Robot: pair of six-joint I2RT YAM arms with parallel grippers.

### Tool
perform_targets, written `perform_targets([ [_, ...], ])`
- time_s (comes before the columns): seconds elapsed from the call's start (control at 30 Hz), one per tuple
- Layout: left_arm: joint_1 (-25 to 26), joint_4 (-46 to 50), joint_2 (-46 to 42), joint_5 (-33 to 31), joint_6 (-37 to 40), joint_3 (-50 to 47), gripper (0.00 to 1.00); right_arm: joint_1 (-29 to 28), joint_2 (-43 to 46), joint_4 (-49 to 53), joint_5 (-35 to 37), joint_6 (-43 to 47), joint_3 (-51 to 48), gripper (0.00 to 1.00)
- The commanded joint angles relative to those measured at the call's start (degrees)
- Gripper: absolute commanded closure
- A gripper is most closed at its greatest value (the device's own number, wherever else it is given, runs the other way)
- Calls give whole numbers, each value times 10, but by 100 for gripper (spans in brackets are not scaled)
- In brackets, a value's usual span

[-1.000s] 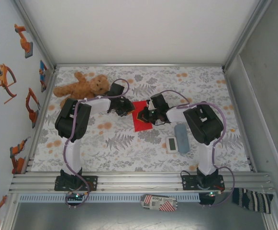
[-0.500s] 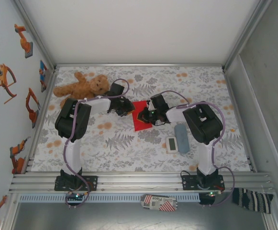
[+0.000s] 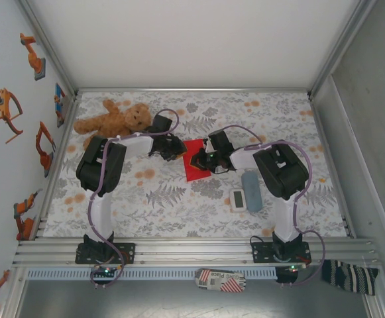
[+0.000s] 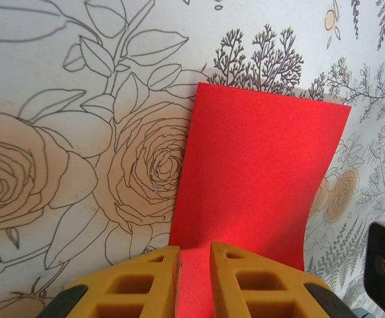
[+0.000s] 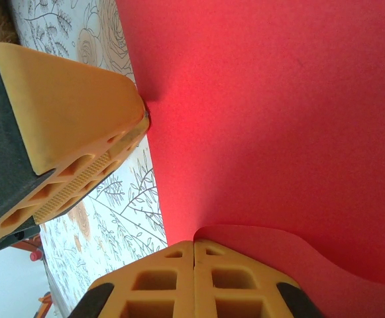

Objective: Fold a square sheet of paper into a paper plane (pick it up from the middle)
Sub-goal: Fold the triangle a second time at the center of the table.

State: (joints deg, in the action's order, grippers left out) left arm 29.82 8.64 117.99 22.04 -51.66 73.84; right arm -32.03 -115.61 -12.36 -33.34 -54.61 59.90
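The square sheet of paper is bright red and lies on the flowered cloth between the two arms. My left gripper rests on its left edge. In the left wrist view its yellow fingers stand a narrow gap apart, flat red paper showing through the gap. My right gripper is at the sheet's right side. In the right wrist view its fingertips meet, and a curled flap of the paper rises from their seam. One left finger touches the sheet's far edge.
A brown teddy bear lies at the back left. A white timer and a grey-blue block sit to the right of the paper, close under the right arm. Metal frame rails bound the table.
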Motion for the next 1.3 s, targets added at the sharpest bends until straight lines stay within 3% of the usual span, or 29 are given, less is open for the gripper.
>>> perform_targets([
  [0.0,-1,32,11,-7,9,6,79,-4,-10,23,17,2,0,100],
  [0.43,-48,70,-124,-79,25,-12,68,-4,-10,23,12,1,5,72],
  [0.7,-39,22,-166,-40,8,-72,68,-4,-6,20,11,5,2,64],
  [0.83,-14,17,-162,-29,7,-78,72,-4,-5,28,14,9,2,69],
  [1.07,25,7,-130,-20,11,-76,84,-4,-2,69,28,27,12,94],
  [1.27,42,11,-96,-21,20,-65,91,-4,-6,86,34,30,20,100],
])
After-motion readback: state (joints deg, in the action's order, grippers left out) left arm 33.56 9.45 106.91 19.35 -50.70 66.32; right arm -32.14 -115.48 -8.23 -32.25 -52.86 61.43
